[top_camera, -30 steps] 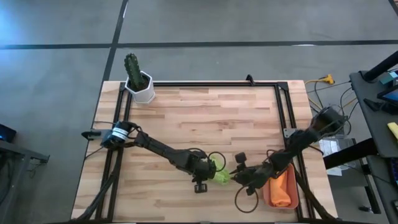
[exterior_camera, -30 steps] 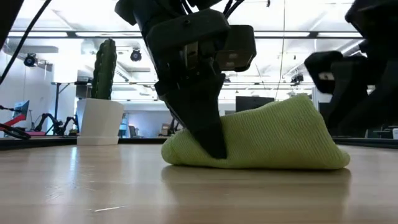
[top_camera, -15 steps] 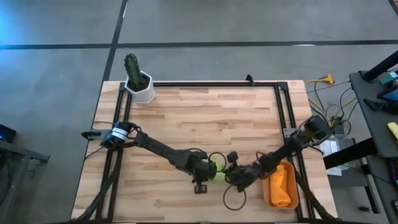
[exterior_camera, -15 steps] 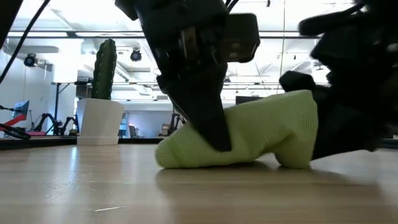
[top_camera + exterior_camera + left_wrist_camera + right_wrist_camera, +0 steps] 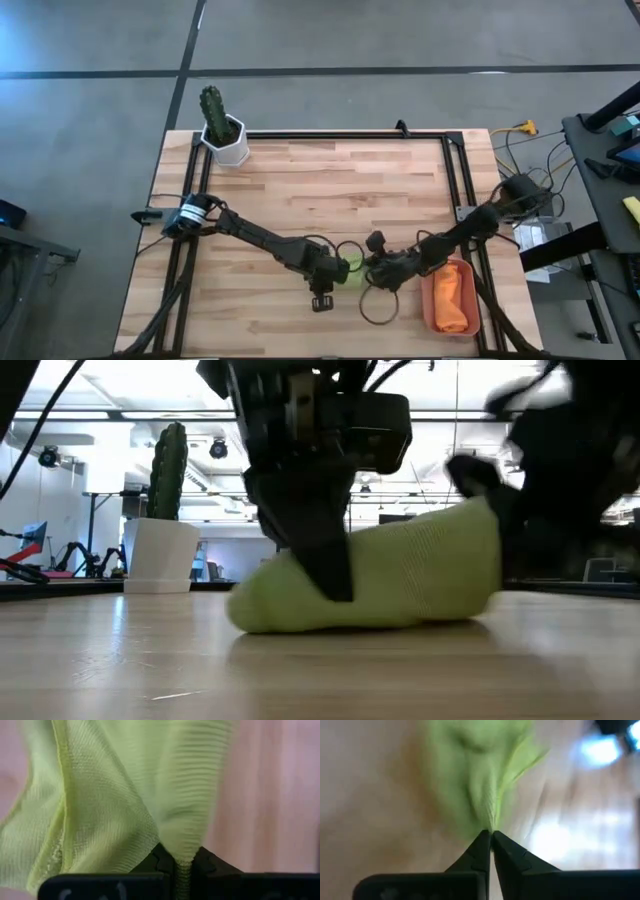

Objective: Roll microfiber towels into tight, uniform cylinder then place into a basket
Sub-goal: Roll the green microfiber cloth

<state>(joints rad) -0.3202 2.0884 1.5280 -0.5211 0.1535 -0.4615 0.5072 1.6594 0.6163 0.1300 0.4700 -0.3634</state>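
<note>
The lime green towel (image 5: 353,268) lies bunched into a loose lump (image 5: 400,580) on the wooden table, near its front middle. My left gripper (image 5: 340,272) is shut on the lump's left part and shows as the dark fingers (image 5: 320,555) in the low view. My right gripper (image 5: 372,270) is shut on the lump's right end. The orange towel (image 5: 453,300) lies inside the terracotta basket (image 5: 430,312) at the front right. My left gripper pinches a raised fold (image 5: 181,855) of the green towel between its two fingers, several layers gathered. It comes from above, slanting down from the table's left. The lump's underside rests on the table. My right gripper pinches a puckered fold (image 5: 489,822) at the towel's right end (image 5: 485,545) between its fingertips. It slants down from the table's right. That end stands higher than the rest.
A white pot with a cactus (image 5: 226,138) stands at the far left corner. Black rails (image 5: 455,170) frame the table's edges. A black cable loop (image 5: 378,308) hangs by my right arm, close to the basket.
My right gripper has gone toward the table's left, rolled about its wrist and taken hold of the green towel's right end. The lump has been pushed a little leftward and shortened. Its right end now stands raised, while its left part stays in the left gripper.
</note>
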